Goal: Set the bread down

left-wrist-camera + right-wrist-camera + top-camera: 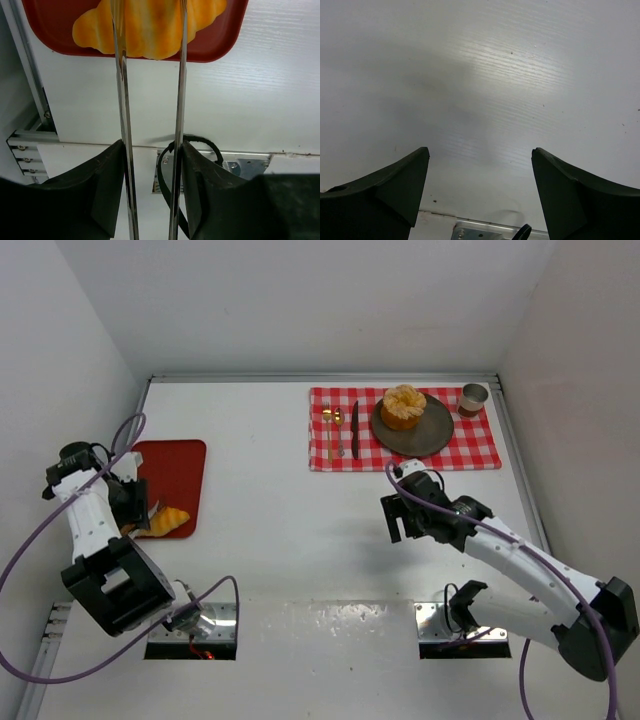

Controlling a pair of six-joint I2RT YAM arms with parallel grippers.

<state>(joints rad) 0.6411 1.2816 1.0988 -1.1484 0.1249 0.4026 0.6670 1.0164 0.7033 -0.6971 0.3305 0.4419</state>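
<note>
Listing from the left, as my screens show it.

1. Red tray (pixel 176 472), flat on the white worktop (pixel 280 540), at the far left.
2. Croissant (pixel 171 522), golden-brown, lying at the near end of that tray. In the left wrist view it fills the upper middle (pixel 150 30).
3. Left pincer (pixel 140 508), over the tray's near end. In its own view (pixel 150 150) it is clamped on a pair of metal tongs (pixel 122 100), one black finger pressed to the outside of each blade. The blades run forward across the croissant's middle. I cannot tell whether they touch it.
4. Red-and-white checked cloth (pixel 480 448), far right of centre. On it, left to right: a gold fork (pixel 331 430), a dark knife (pixel 354 430), a dark round plate (pixel 430 435) and a small cup (pixel 473 398).
5. Bun (pixel 403 406), round and swirled, sitting on the plate.
6. Right pincer (pixel 398 518), near the cloth's near edge, fingers wide apart over bare worktop (pixel 480 155), holding nothing.
</note>
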